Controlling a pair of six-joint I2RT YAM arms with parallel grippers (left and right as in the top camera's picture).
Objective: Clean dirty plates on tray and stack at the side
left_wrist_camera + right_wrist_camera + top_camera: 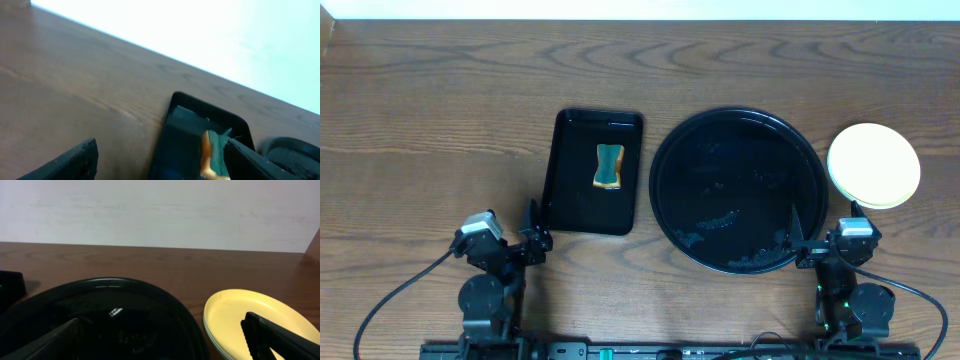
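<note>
The left pincer (160, 145) hangs with fingers apart near the small rectangular tray (570, 190), where a sponge (609, 166) lies. The round tray (720, 150) carries only wet spots, no plate. The plates (874, 165) sit stacked on the surface (440, 120) just beside its right rim, the yellow one on top. The right pincer (160, 320) is also apart and empty. I judge the plates stiff, light, slippery and easy to chip, so the raised rim is where to pinch.

One round black tray (740, 140), one rectangular tray (575, 190), one sponge (609, 166) (green and yellow). One stack of plates (874, 165), yellow on top; how many lie beneath cannot be told.
</note>
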